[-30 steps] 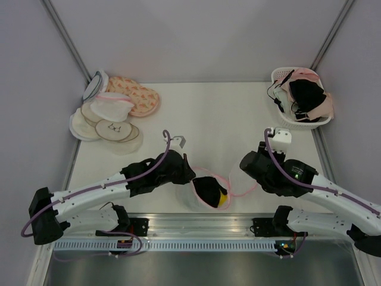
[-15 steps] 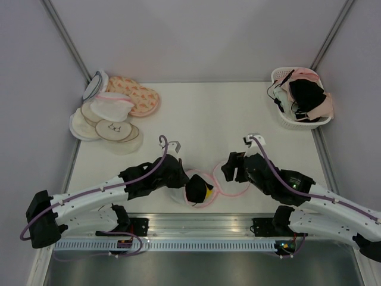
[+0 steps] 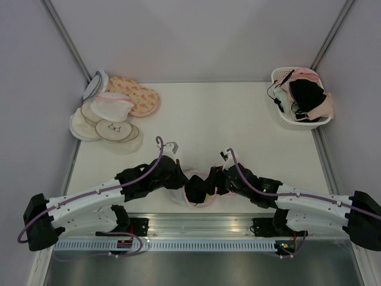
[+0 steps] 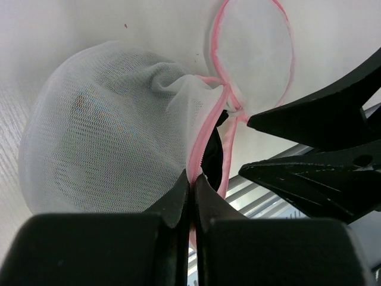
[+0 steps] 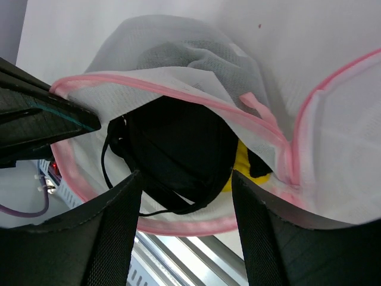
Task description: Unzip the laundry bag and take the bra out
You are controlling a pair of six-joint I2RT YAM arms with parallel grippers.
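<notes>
Laundry bag (image 3: 189, 201): at the near edge of the table (image 3: 226, 119), about midway along it, between the two arms. Already unzipped; lid (image 4: 253, 53) flopped open flat beside the dome, joined at the pink trim.

Left gripper (image 4: 191, 179): fully closed, pinching the pink rim of the mouth and propping it open.

Right gripper (image 5: 186, 179): spread wide, nothing clamped yet, fingers (image 5: 119, 232) straddling the mouth.

Bra (image 5: 172, 143): black, bunched inside the mouth with a patch of yellow at one side. Directly ahead of the right gripper and between its fingers. Bulk lying roughly across that gap, not along it.

Right arm judged nearer and squarely lined up; left arm occupied with anchoring.

Judged next: short advance into the mouth, closure on the black fabric, withdrawal away from the pinched rim.

Risk: catching mesh along with the cup.
</notes>
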